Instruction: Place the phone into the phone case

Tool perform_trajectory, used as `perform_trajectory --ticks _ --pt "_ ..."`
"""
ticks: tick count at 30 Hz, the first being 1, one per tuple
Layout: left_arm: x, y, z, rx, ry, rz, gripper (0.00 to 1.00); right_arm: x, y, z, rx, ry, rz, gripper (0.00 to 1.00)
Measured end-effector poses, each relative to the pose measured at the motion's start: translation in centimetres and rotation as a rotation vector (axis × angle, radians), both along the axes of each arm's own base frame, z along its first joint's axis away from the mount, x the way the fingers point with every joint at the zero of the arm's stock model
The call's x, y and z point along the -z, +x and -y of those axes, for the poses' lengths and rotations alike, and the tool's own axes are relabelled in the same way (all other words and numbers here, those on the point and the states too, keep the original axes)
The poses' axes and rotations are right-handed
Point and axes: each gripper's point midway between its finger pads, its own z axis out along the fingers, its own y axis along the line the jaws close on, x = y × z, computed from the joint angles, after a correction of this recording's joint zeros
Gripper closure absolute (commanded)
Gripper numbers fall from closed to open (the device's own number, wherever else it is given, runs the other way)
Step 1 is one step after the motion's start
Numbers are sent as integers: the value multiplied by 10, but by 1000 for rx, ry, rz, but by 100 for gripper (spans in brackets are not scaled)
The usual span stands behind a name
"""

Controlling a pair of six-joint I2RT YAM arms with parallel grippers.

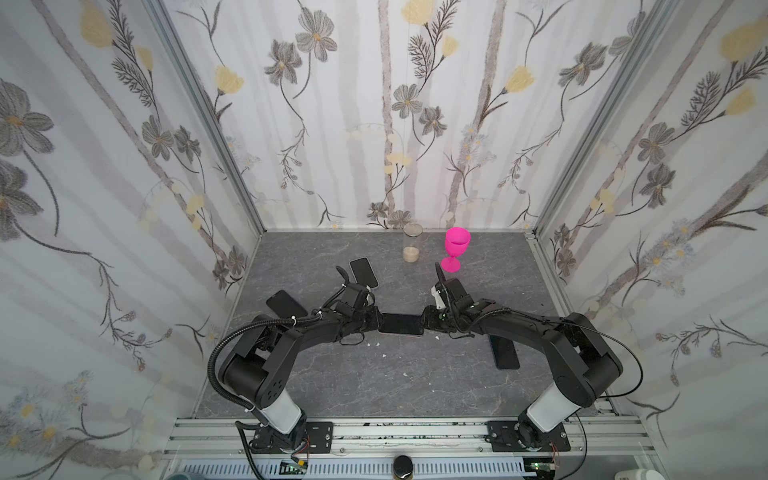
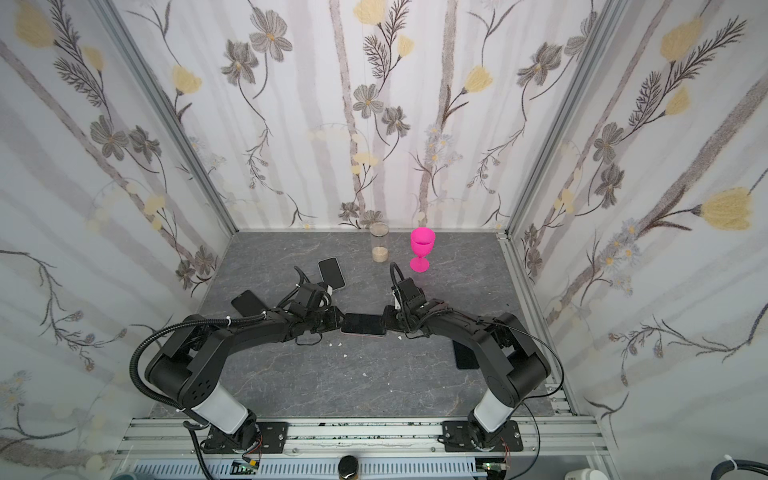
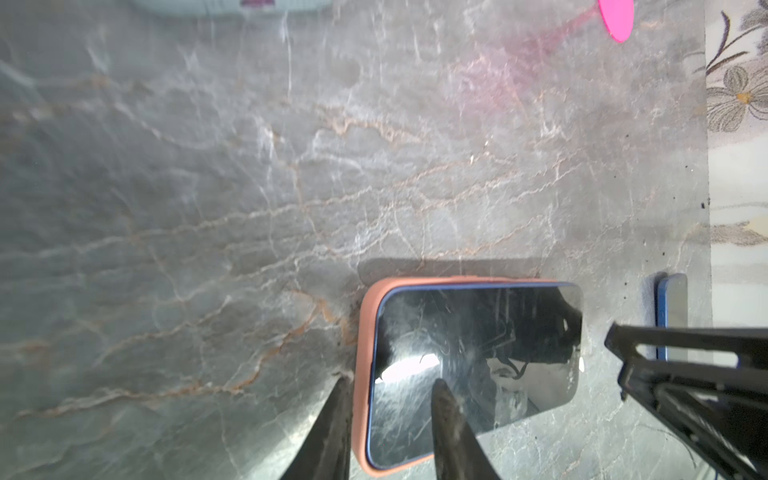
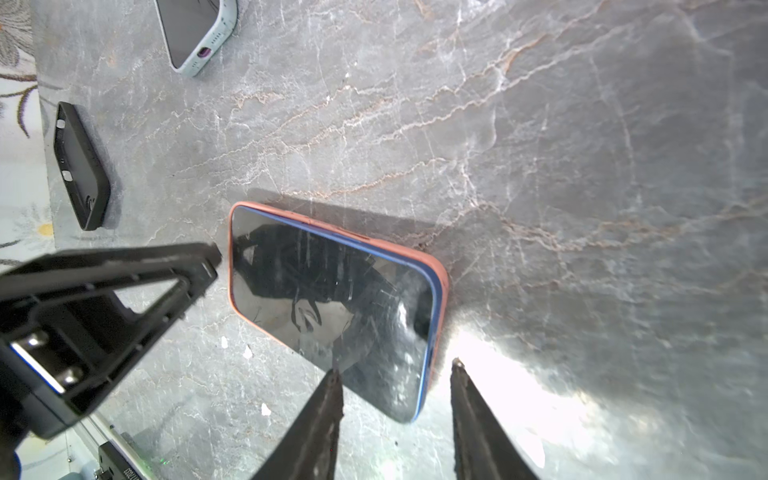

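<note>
Near phone [image 3: 473,370] edge, open: left jaws.

You find no readable text, brand or number anywhere in these views. The phone [image 4: 332,291] screen is dark and shows reflections only. One small white marking sits on a black part at a right wrist view edge; too small to read.
</note>
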Motion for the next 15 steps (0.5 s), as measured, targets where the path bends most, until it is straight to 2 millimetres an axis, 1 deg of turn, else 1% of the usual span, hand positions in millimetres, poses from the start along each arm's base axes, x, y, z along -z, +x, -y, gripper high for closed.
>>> perform_trajectory --ticks 2,4,5,6,11,15 --pt "-4 4 1 3 4 12 68 -1 0 3 9 -8 5 64" --pt "-6 8 3 7 5 19 69 2 -3 6 8 -14 2 70" --pt "-4 9 4 9 9 17 72 4 -4 7 6 -20 -3 73" --pt "-1 8 3 11 13 12 74 8 -6 8 5 -25 -11 76" --pt "10 0 -1 15 29 -12 75 26 -12 4 -12 -22 -66 86" --pt "17 -7 -1 24 29 -34 75 25 -10 -5 -29 7 -61 92"
